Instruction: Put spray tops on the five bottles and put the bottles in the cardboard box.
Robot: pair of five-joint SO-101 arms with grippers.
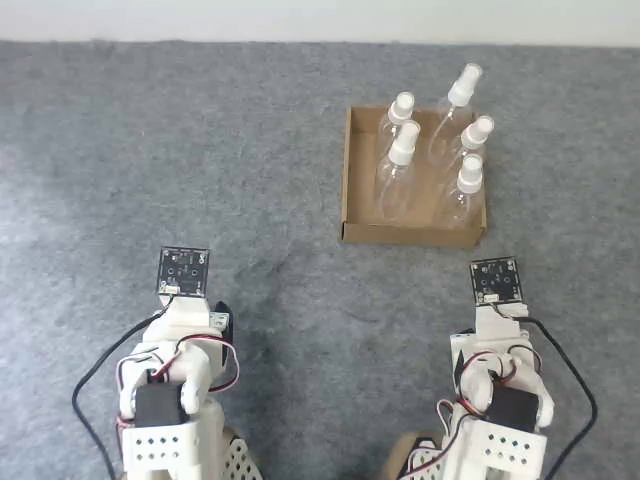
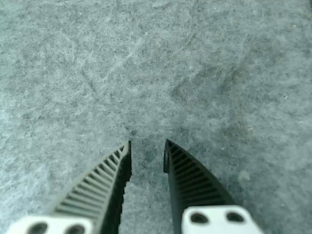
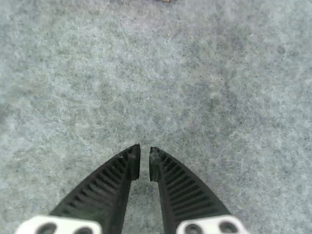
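The cardboard box [image 1: 347, 170] sits on the grey carpet at the back right. Several clear bottles [image 1: 398, 172] stand upright inside it, each with a white spray top [image 1: 403, 143] on. Both arms are pulled back at the near edge, well short of the box. In its wrist view my left gripper [image 2: 147, 143] hovers over bare carpet, open a little, with nothing between its black ribbed fingers [image 2: 109, 180]. Over the carpet just in front of the box, my right gripper [image 3: 145, 147] is shut on nothing, its tips almost touching.
Grey carpet [image 1: 200, 150] covers the whole table. The left arm's base [image 1: 170, 430] and the right arm's base [image 1: 500, 430] stand at the near edge, each with cables looping around it.
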